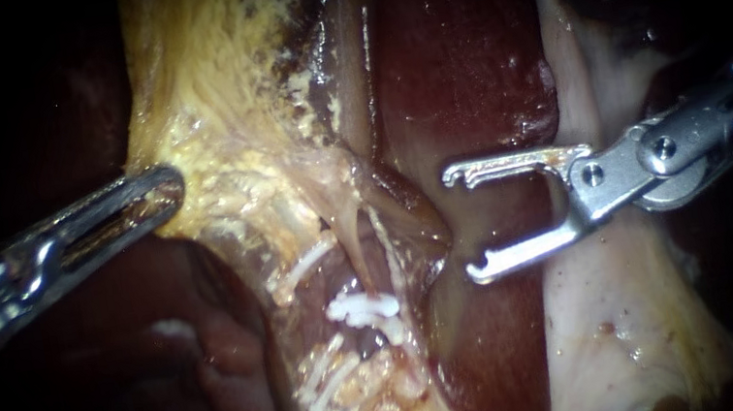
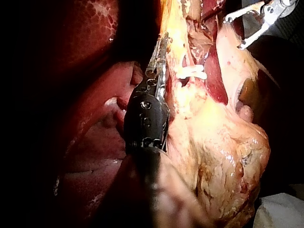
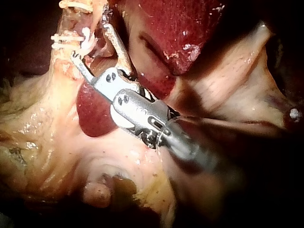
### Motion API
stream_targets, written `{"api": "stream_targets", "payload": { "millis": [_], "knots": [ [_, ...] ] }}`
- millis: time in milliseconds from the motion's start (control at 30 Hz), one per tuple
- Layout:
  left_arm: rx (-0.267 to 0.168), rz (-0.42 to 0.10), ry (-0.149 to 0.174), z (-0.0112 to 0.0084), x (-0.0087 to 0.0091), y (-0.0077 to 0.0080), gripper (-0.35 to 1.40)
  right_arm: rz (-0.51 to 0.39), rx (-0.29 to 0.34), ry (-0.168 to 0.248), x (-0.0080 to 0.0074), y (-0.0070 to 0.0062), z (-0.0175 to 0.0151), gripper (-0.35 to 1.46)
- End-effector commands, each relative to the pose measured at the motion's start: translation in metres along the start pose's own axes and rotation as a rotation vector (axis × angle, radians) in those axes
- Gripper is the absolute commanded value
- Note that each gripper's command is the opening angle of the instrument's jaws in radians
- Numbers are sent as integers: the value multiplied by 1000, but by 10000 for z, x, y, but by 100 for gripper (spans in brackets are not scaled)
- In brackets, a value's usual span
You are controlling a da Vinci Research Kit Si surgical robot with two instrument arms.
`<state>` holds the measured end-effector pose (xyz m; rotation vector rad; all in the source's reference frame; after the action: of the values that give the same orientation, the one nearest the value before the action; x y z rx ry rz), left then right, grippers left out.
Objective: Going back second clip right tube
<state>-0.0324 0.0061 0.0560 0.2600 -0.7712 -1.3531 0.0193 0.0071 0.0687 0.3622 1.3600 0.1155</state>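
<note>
We count two instruments: the left instrument (image 1: 168, 186) at the frame's left and the right instrument (image 1: 463, 223) at centre right. We count at least two clear white clips (image 1: 363, 309) at lower centre; paler strips (image 1: 303, 267) nearby we cannot count.

Left instrument (image 2: 163, 40): jaws closed on the edge of the yellow fatty tissue (image 2: 213, 142). White clips (image 2: 192, 72) lie just beside them. Right instrument (image 2: 234, 33): jaws apart, empty.

The left instrument (image 1: 167, 184) leaves the endoscope view's edge in darkness, and in its wrist view its shaft is a blur. The right instrument's (image 1: 463, 225) shaft fades into shadow. The clips (image 1: 363, 309) are too small and matted in tissue (image 1: 221, 91) to count. The tube under them cannot be made out.
</note>
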Motion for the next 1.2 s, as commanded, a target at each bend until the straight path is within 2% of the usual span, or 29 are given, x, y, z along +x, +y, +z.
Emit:
{"api": "stream_targets", "payload": {
  "millis": [33,267,533,833,933,1200],
  "knots": [
    [3,0,1,1,0,0,-35,4,-1,2,-2,1,1,60],
    [34,7,20,19,14,0,-35,14,-2,15,-6,1,1,60],
    [87,17,36,67,34,-11,-35,25,1,16,-7,0,1,60],
    [118,34,56,120,47,-27,-35,25,2,16,-7,-1,1,60],
    [125,40,62,126,48,-26,-35,25,2,16,-7,-1,1,60],
    [133,48,66,126,47,-25,-35,25,2,16,-7,-1,0,60]
  ]
}}
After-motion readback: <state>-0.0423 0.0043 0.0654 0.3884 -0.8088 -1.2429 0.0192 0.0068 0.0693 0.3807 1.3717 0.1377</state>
